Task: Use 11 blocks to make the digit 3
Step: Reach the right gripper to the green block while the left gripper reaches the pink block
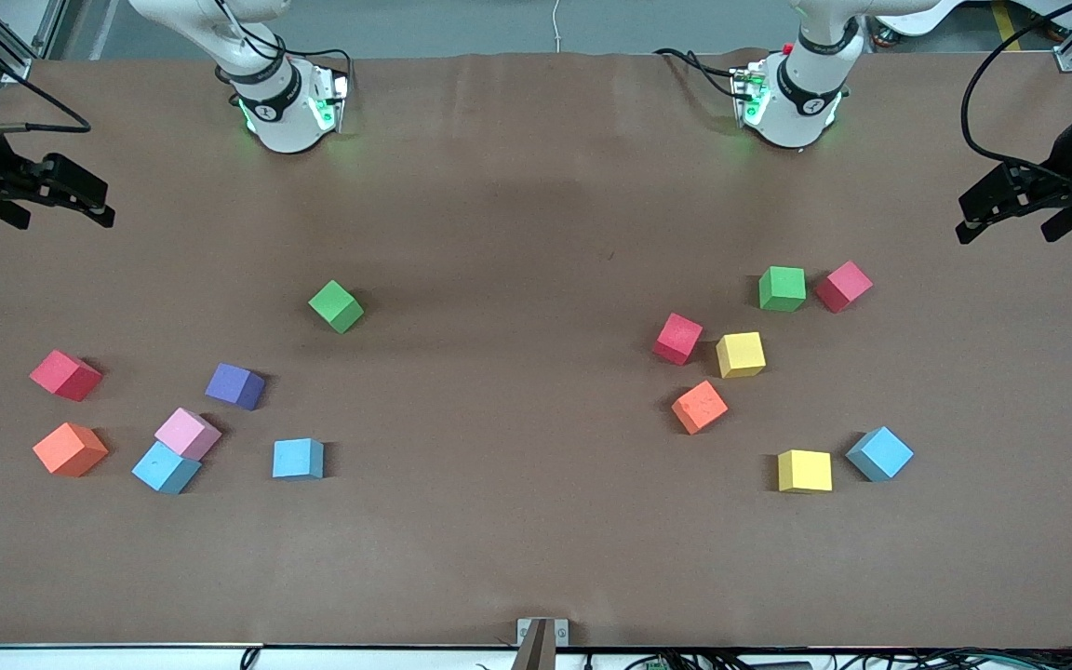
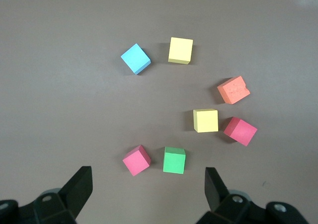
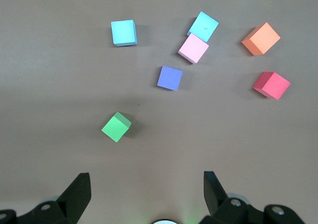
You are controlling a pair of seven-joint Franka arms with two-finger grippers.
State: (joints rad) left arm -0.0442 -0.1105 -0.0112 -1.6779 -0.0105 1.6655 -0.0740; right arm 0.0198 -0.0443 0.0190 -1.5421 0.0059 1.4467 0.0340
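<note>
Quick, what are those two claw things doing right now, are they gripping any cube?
Left tool: open, holding nothing, up at the left arm's end of the table.
Right tool: open, holding nothing, up at the right arm's end.

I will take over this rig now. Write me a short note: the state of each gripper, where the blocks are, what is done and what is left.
Left gripper: open, empty, waiting at the left arm's end of the table.
Right gripper: open, empty, waiting at the right arm's end.
Blocks: fourteen lie scattered in two groups. Seven toward the left arm's end, such as the yellow block. Seven toward the right arm's end; there the pink block touches a blue block.
Done: nothing; no part of the digit 3 is built.
Left: bring eleven blocks together into the digit 3.
</note>
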